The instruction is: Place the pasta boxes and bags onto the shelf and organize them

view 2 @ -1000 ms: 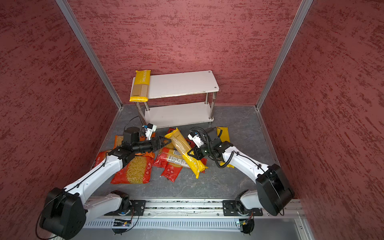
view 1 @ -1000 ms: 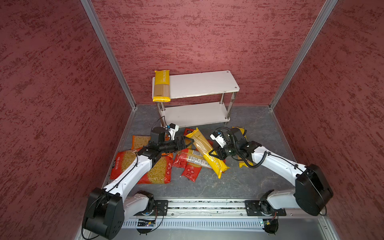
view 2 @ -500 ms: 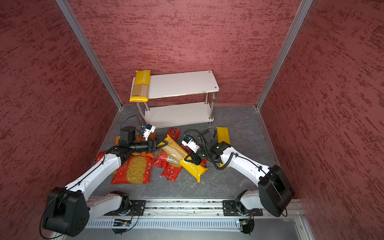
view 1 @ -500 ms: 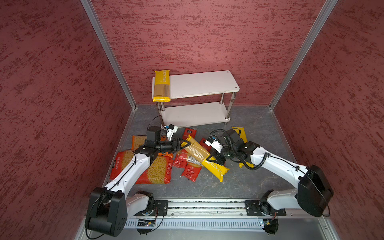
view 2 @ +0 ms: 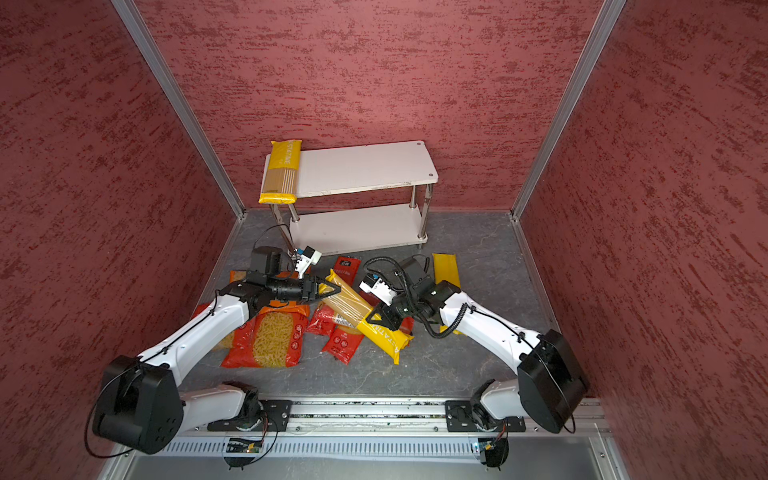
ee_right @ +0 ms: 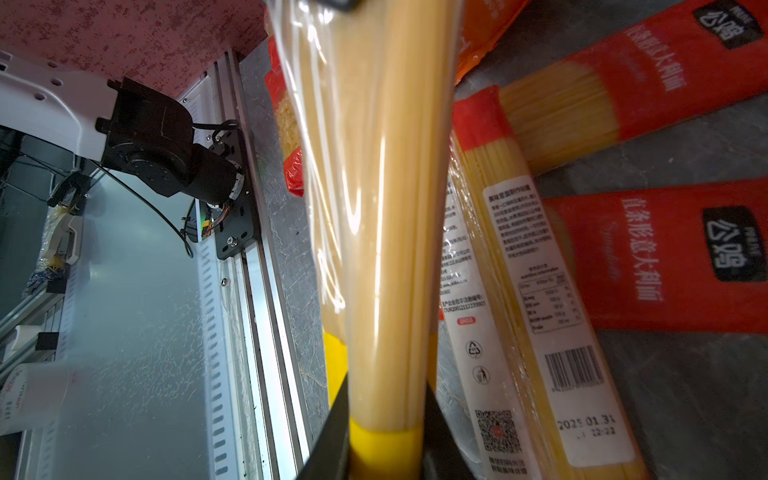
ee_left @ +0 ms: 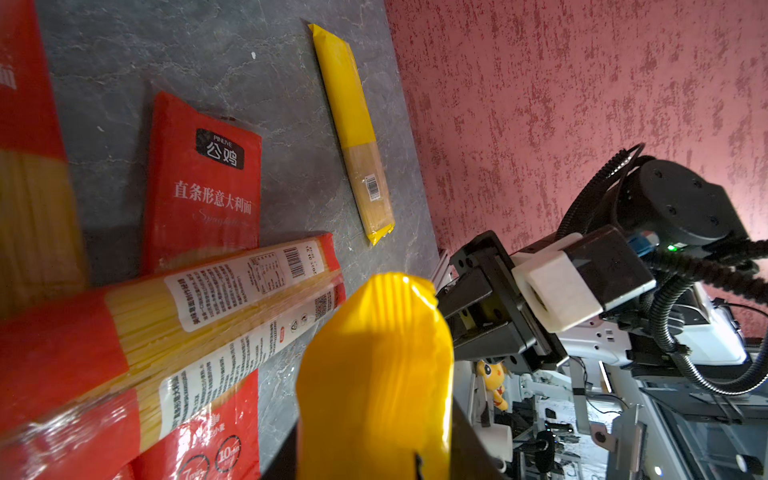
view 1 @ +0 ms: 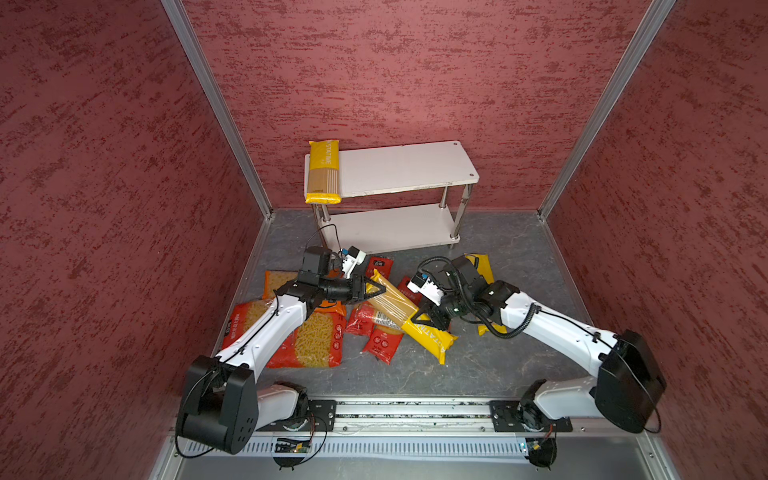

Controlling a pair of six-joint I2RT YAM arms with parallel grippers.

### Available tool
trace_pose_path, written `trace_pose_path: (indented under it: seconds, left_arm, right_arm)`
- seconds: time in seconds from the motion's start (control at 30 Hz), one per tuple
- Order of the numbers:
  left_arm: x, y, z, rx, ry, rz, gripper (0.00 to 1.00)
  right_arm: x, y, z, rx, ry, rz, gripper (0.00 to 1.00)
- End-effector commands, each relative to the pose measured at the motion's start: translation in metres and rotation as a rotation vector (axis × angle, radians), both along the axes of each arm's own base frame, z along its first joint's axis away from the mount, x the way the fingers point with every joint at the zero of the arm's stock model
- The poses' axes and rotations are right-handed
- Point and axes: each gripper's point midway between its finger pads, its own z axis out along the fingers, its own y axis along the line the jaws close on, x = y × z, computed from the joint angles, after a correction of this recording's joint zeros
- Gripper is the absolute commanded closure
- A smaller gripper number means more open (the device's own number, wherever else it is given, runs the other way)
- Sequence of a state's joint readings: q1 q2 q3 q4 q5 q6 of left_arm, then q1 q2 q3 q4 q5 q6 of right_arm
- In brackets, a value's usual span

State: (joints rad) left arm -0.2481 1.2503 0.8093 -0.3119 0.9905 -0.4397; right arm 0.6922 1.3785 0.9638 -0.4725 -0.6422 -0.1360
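The shelf (view 1: pixel 407 170) stands at the back wall (view 1: pixel 415 83). It has two white boards on chrome posts (view 1: pixel 463 212), and its long side runs across both top views. On the left end of its upper board lies the shelved yellow pack (view 1: pixel 324 172), long axis front to back, with its near end overhanging the edge.

On the grey floor (view 1: pixel 498 374) before it, left of middle, the short-pasta bags (view 1: pixel 316 336) lie flat and overlapping. They are wide and red-orange, with clear windows full of pasta, and sit partly under the left arm (view 1: pixel 270 328). Just beside them the red spaghetti bags (view 1: pixel 382 340) lie fanned, long and narrow, with black logo patches. The farthest red bag (view 1: pixel 380 266) points toward the shelf. The floor yellow pack (view 2: pixel 444 266) lies flat behind the right arm (view 1: pixel 552 328), its long axis also toward the shelf.

The held yellow pack (view 1: pixel 399 311) crosses above the red bags on a diagonal. Its far end points toward the shelf's left end and its near end toward the rail (view 1: pixel 407 415). Its ends are solid yellow and its middle is a clear window showing straight strands. The right gripper (view 1: pixel 424 322) is clamped across it where the window meets the near yellow end. The right wrist view shows it squeezed between both black fingers (ee_right: pixel 332 436). The left gripper (view 1: pixel 374 291) has its jaws on either side of the far tip, narrowly parted. Whether they press on it is not clear from these angles.
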Motion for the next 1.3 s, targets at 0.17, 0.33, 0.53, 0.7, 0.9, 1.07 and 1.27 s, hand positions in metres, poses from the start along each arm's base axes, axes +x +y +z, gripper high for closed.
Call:
trace_pose_path:
  seconds: [0.17,0.33,0.53,0.7,0.9,1.07,1.27]
  left_arm:
    - [-0.001,-0.007,0.015,-0.03,-0.044,-0.028,0.91]
    - [0.003,-0.002,0.031,-0.071,-0.057,0.01,1.0]
    - [0.016,0.004,0.051,-0.126,-0.089,0.138,1.0]
    - [0.029,0.006,0.074,-0.205,-0.219,0.351,1.0]
    - [0.032,0.003,0.093,-0.231,-0.426,0.637,1.0]
    - [0.016,0.002,0.127,-0.373,-0.574,0.852,1.0]
    - [0.007,0.014,0.149,-0.452,-0.631,1.03,1.0]
  right_arm:
    - [0.008,0.018,0.033,0.107,-0.133,0.043,0.8]
    - [0.009,0.012,0.035,0.114,-0.161,-0.004,0.58]
    - [0.041,-0.008,0.052,0.128,-0.231,-0.274,0.43]
    - [0.082,-0.03,0.078,0.179,-0.102,-0.673,0.43]
    - [0.089,-0.059,0.119,0.523,0.08,-0.993,0.46]
    - [0.077,-0.049,0.123,0.725,0.283,-1.002,0.43]
    - [0.073,-0.05,0.113,0.896,0.395,-1.035,0.37]
